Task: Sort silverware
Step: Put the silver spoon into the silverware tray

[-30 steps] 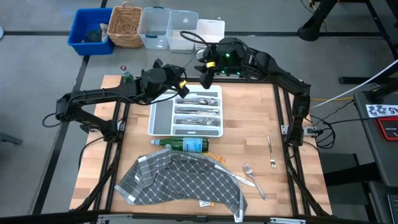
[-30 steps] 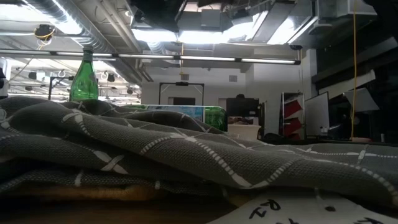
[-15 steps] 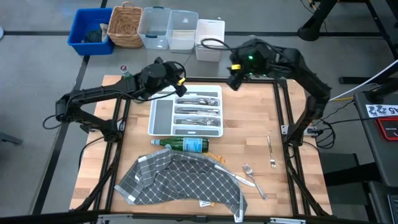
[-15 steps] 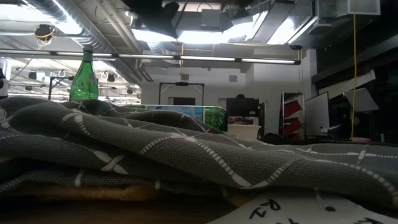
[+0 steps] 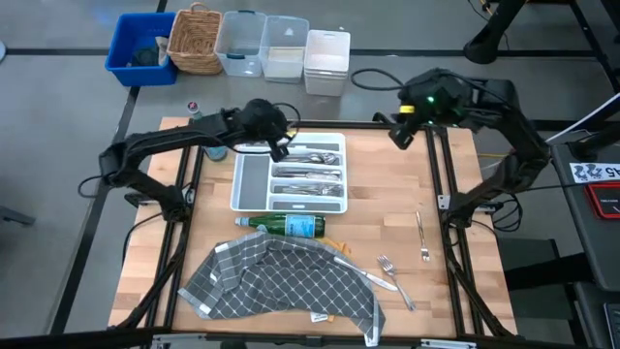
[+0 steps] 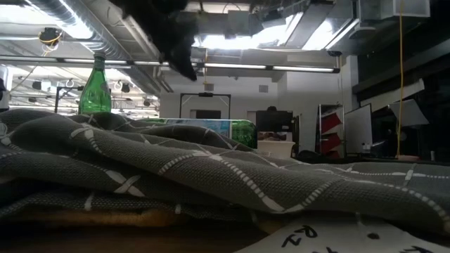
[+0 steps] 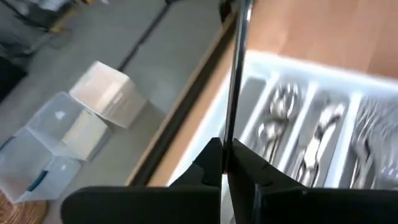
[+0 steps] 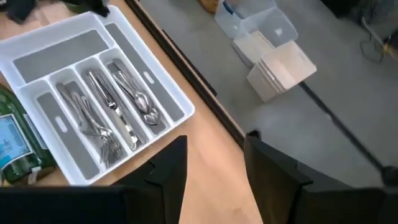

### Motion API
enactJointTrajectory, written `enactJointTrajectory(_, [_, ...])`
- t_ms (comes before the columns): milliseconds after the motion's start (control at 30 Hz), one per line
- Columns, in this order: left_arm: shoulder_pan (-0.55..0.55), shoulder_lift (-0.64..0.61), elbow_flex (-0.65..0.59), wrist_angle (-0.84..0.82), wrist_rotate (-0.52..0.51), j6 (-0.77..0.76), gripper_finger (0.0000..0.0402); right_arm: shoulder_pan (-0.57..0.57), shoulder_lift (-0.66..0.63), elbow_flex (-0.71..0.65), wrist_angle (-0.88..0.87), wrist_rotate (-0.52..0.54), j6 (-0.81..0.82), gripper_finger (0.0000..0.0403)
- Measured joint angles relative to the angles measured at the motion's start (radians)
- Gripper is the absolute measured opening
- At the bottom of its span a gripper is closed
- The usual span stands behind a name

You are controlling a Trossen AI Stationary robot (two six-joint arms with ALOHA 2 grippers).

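One knife (image 7: 236,74) sits clamped in the left pincer (image 7: 227,163) above the tray (image 5: 254,190).

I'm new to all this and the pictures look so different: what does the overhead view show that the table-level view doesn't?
Only the overhead view shows the white tray with sorted silverware, the loose fork and knife lying on the wooden table, the right gripper with open fingers over the table's far edge, and the storage bins behind. Only the table-level view shows the room's ceiling lights and back wall. Both share the grey cloth, the lying green bottle, the upright bottle, and the left gripper.
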Motion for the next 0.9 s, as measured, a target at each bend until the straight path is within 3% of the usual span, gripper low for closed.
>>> enactJointTrajectory(167, [0.012, 0.128, 0.000, -0.006, 0.056, 0.086, 0.0000, 0.000, -0.119, -0.202, 0.001, -0.001, 0.125, 0.0159])
enactJointTrajectory(433, [0.015, 0.290, -0.001, -0.004, 0.091, 0.219, 0.0000, 0.001, -0.298, -0.688, 0.090, -0.102, 0.378, 0.0159])
enactJointTrajectory(733, [0.049, 0.384, -0.001, -0.007, 0.091, 0.309, 0.0001, 0.054, -0.367, -1.160, 0.503, -0.510, 0.389, 0.0159])
enactJointTrajectory(900, [0.058, 0.399, -0.002, -0.021, 0.090, 0.316, 0.0014, 0.178, -0.364, -1.330, 0.686, -0.629, 0.460, 0.0159])
